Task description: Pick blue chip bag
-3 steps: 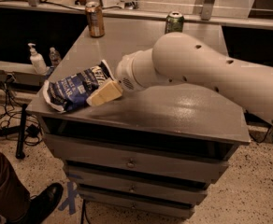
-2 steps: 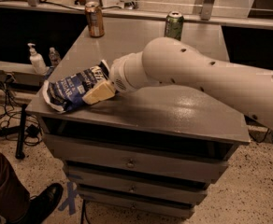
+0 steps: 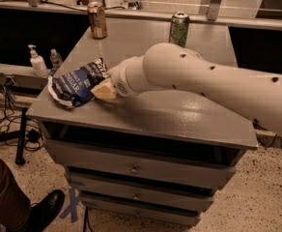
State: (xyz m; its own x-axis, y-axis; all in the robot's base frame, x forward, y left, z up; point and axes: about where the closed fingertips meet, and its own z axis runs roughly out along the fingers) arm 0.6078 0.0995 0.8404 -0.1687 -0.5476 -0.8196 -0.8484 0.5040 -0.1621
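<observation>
The blue chip bag (image 3: pixel 76 86) is a crumpled dark navy foil bag with white lettering. It lies on the left part of the grey cabinet top (image 3: pixel 179 115), near the front left corner. My gripper (image 3: pixel 103 89) is at the end of the thick white arm (image 3: pixel 194 79), which reaches in from the right. The gripper's pale yellow tip rests against the bag's right side, low over the cabinet top. The arm hides little of the gripper.
A brown can (image 3: pixel 97 19) stands at the back left of the cabinet top and a green can (image 3: pixel 179 28) at the back middle. Drawers are below the top. Bottles (image 3: pixel 37 62) stand on a shelf to the left. A person's leg and shoe (image 3: pixel 20 209) are at the lower left.
The arm has swung a little to the left and its tip has pushed slightly further onto the bag. The bag has shifted a little, and the cans have not moved.
</observation>
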